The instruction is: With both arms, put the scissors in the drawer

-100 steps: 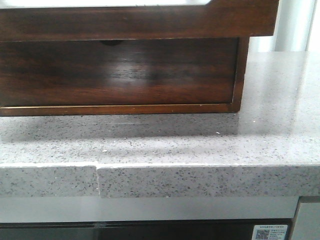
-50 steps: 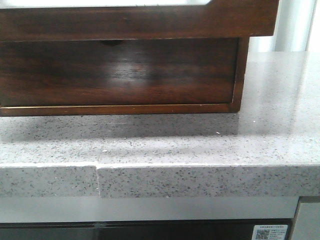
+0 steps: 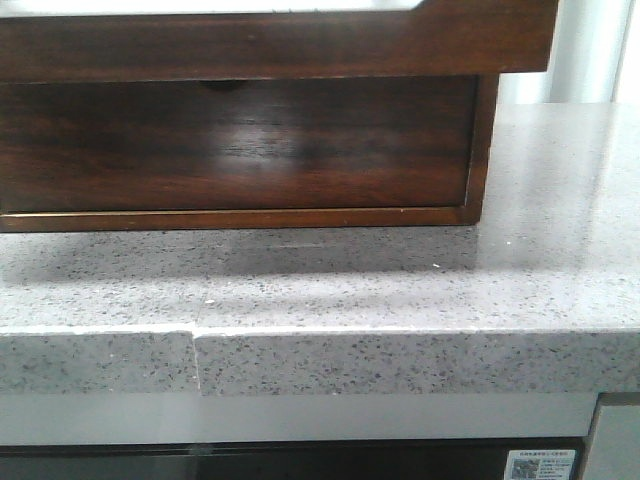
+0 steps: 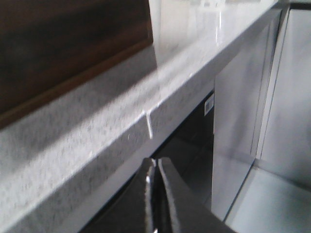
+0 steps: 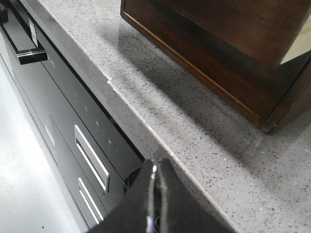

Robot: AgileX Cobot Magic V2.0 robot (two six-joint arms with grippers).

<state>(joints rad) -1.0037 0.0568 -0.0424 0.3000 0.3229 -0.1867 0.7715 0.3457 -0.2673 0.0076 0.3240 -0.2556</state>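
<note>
The drawer juts out from the top of the wooden cabinet in the front view, a wide dark reddish-brown glossy front with a strip of whitish inside above it. It also shows in the right wrist view. The scissors are not in view in any frame. My left gripper is shut and empty, below and in front of the counter's edge. My right gripper is shut and empty, at the counter's front edge. Neither gripper shows in the front view.
Under the drawer is a taller drawer front with a half-round notch. The cabinet stands on a speckled grey stone counter. Below the counter is a black appliance front with a handle and grey cupboard panels.
Only the faint reflection on the lower drawer front shifts a little. The cabinet and drawer have not moved.
</note>
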